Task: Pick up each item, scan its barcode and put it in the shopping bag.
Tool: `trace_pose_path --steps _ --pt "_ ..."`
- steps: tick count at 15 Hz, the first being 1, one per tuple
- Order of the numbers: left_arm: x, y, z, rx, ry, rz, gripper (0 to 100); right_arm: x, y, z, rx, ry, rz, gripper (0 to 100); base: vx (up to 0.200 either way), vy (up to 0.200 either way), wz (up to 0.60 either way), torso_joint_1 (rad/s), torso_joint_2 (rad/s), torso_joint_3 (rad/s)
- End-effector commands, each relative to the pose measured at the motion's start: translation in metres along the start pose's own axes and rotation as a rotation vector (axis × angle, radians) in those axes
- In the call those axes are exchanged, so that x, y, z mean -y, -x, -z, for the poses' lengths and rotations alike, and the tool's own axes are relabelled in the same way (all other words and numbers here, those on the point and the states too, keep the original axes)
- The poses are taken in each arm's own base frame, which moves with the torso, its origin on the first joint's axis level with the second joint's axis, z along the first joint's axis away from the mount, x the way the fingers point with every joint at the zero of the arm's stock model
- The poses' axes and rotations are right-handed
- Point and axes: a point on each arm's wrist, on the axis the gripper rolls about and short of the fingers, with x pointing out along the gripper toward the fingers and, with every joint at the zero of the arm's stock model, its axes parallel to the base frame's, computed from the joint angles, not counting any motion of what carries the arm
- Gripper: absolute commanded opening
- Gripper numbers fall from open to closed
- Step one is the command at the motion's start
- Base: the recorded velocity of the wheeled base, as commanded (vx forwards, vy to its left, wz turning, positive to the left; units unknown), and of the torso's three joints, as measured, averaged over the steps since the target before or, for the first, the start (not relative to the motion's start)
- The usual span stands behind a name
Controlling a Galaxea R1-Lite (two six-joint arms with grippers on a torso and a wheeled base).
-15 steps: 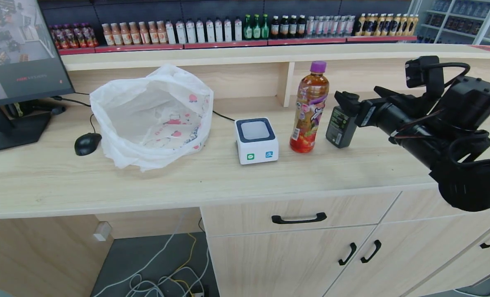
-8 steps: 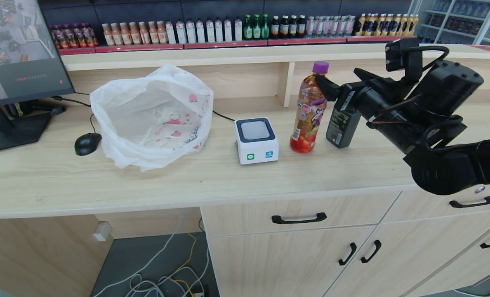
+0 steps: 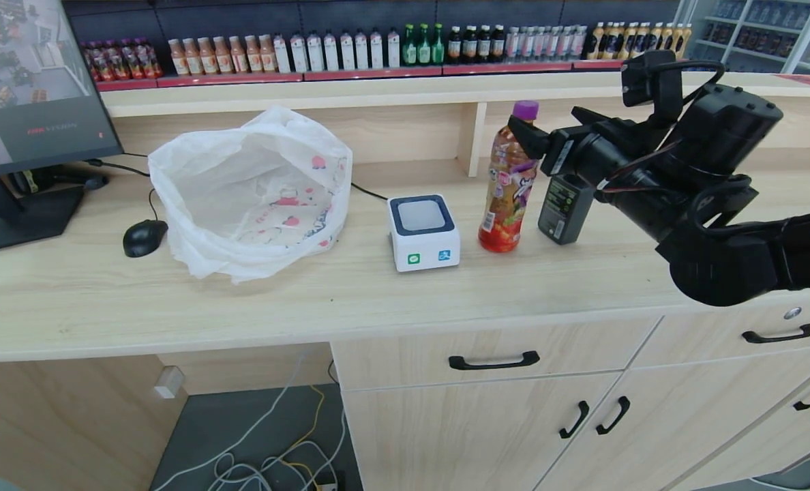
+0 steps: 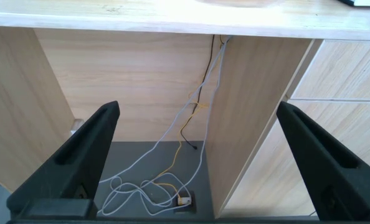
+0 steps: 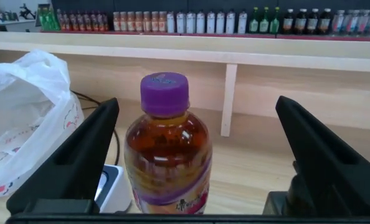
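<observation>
An orange drink bottle (image 3: 509, 184) with a purple cap stands upright on the wooden counter (image 3: 309, 293), right of the white scanner (image 3: 423, 232). A small dark box (image 3: 564, 208) stands just right of the bottle. The white shopping bag (image 3: 251, 194) sits open at the left. My right gripper (image 3: 545, 121) is open at the height of the bottle's neck, just right of and in front of it, above the dark box. In the right wrist view the bottle (image 5: 168, 155) stands ahead between the open fingers of the right gripper (image 5: 197, 107). My left gripper (image 4: 199, 109) hangs open below the counter edge, holding nothing.
A monitor (image 3: 30, 82) and a black mouse (image 3: 144, 236) are at the far left of the counter. A raised back ledge with a divider (image 3: 473, 136) runs behind the items. Drawers and cupboard doors (image 3: 493, 361) are below; cables (image 4: 166, 186) lie on the floor.
My right gripper has risen from beside the dark box and moved left, up to the bottle's neck. The bottle, box, scanner and bag have stayed put.
</observation>
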Motion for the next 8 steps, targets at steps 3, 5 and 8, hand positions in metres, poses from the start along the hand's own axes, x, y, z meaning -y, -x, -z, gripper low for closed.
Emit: trace_pose_path --steps 3,5,8 --pt "0.0 0.0 0.0 0.0 0.0 0.0 100 0.0 -0.012 0.011 -0.025 -0.003 -0.001 100 0.0 0.0 0.0 0.0 0.0 0.0" --pt "0.0 0.0 0.0 0.0 0.0 0.0 100 0.0 -0.013 0.017 -0.036 -0.004 -0.001 100 0.0 0.0 0.0 0.0 0.0 0.0" --pt "0.0 0.0 0.0 0.0 0.0 0.0 100 -0.001 -0.017 0.03 -0.061 -0.007 -0.005 100 0.0 0.0 0.0 0.0 0.0 0.0"
